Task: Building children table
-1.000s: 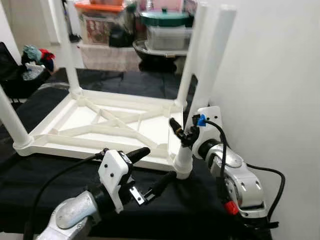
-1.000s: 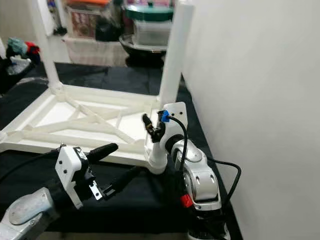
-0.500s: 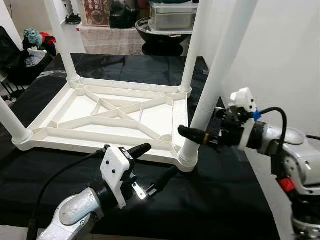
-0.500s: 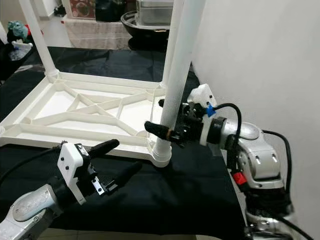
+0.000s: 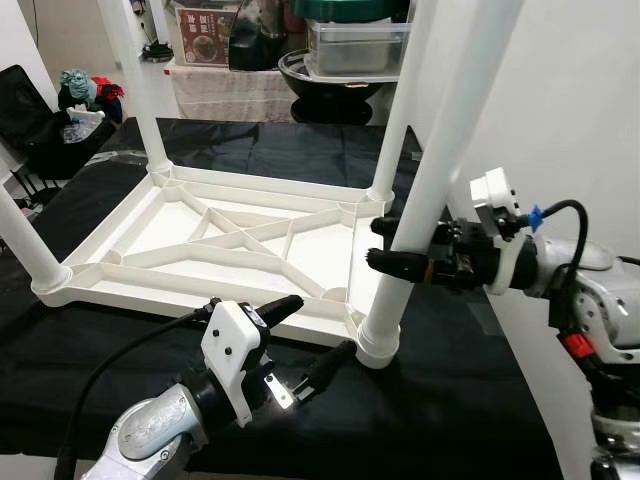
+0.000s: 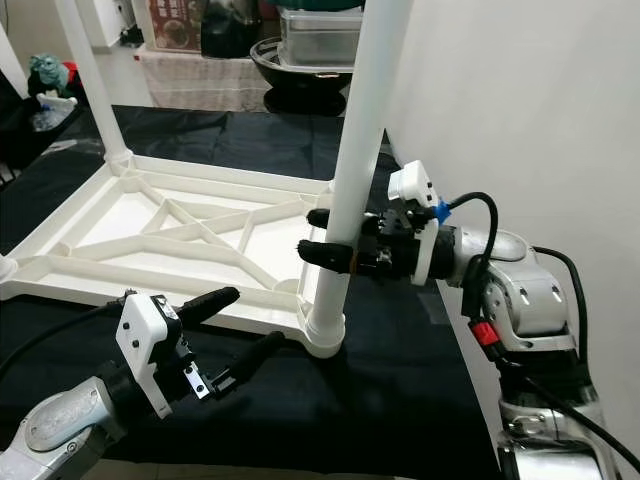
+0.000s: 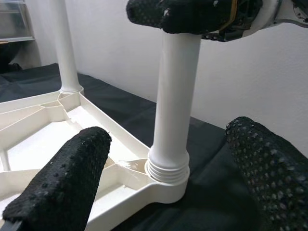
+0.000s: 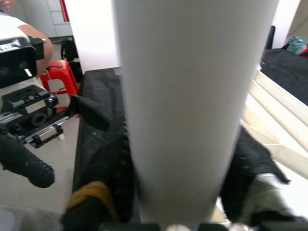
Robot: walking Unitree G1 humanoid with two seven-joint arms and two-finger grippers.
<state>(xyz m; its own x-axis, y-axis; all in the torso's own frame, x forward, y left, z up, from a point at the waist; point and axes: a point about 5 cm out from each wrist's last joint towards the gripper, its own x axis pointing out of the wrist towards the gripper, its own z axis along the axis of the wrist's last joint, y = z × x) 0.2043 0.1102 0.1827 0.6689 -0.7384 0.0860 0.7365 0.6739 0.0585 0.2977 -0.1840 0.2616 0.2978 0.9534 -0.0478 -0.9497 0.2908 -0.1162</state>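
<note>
Largest item: the counter [image 5: 470, 400], draped in black cloth, on which the white children's table top [image 5: 200, 250] lies upside down, ribs showing, its near edge close to the counter's front edge. Next, four white legs stand up from its corners; we note the near right leg [image 5: 425, 215] seated in its threaded corner socket [image 7: 167, 175], just beside the white wall [image 5: 580, 110]. Right end effector [image 5: 400, 245]: its two black fingers are closed around this leg at mid-height, one finger on each side. Left end effector [image 5: 315, 335]: fingers spread, holding nothing, hovering low in front of the same corner, near the socket. We judge the step in hand to be fastening this last leg; the next move probably calls for turning or pressing it until it sits tight and upright, perhaps with the left end effector steadying the base. Open room: little on the wall side, so the right arm has scant swing; more free cloth lies toward the front. Smallest, at the rear: storage bins [image 5: 355, 45], close together.
</note>
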